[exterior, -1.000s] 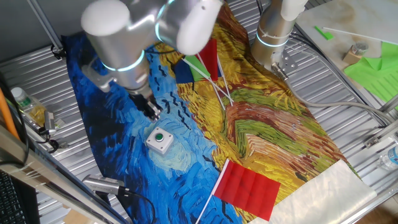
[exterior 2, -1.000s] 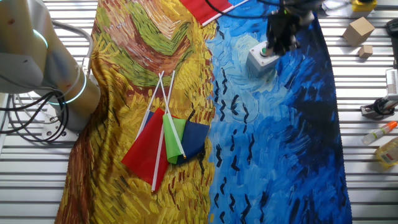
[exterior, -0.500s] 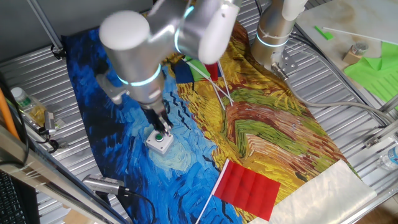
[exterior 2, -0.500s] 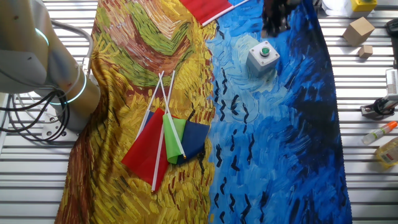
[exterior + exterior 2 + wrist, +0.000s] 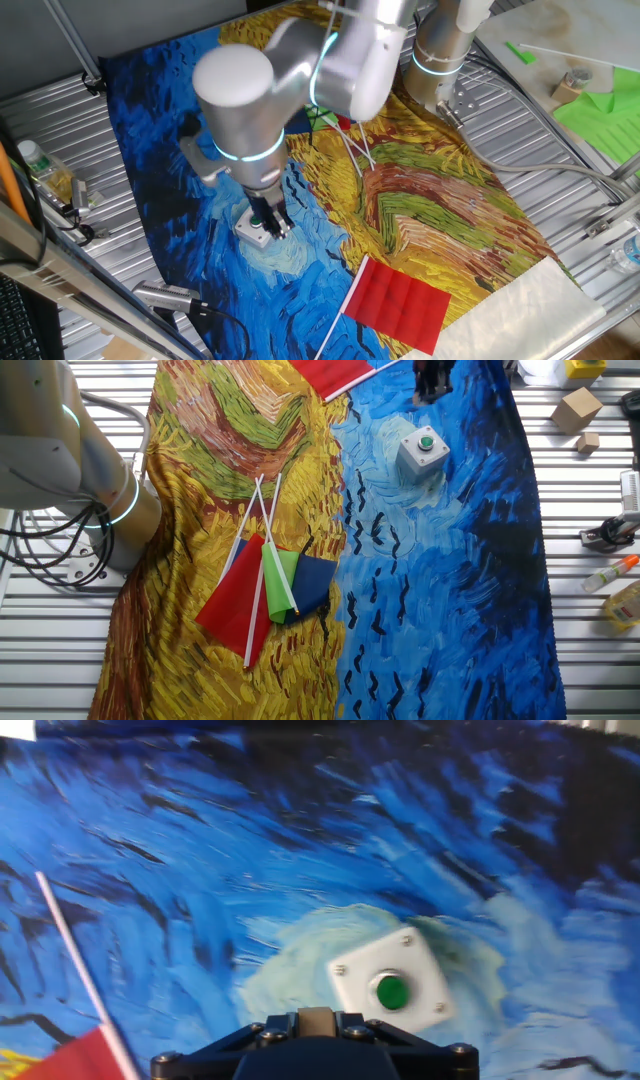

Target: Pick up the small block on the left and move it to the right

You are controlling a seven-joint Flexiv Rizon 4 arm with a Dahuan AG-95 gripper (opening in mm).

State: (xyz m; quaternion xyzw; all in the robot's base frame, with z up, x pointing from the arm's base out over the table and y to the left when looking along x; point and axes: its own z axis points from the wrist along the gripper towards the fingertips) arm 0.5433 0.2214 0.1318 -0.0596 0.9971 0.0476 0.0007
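In the hand view a tiny tan wooden block (image 5: 316, 1019) sits clamped between my dark jaws at the bottom edge, so my gripper (image 5: 316, 1026) is shut on the small block. In one fixed view my gripper (image 5: 274, 222) hangs low over the blue part of the painted cloth, just right of the white box with a green button (image 5: 250, 232) and partly covering it. In the other fixed view my gripper (image 5: 433, 380) is at the top edge, beyond the button box (image 5: 422, 452). The block itself is too small to make out in the fixed views.
A red flag (image 5: 400, 300) lies at the front of the cloth, and a bundle of flags (image 5: 265, 585) lies mid-cloth. A second arm's base (image 5: 440, 50) stands at the back. Two tan wooden blocks (image 5: 580, 415) and bottles (image 5: 615, 575) lie off the cloth on the metal slats.
My gripper has moved from behind the button box, across it, to its right side, with the arm swinging along. The button box and flags have not moved.
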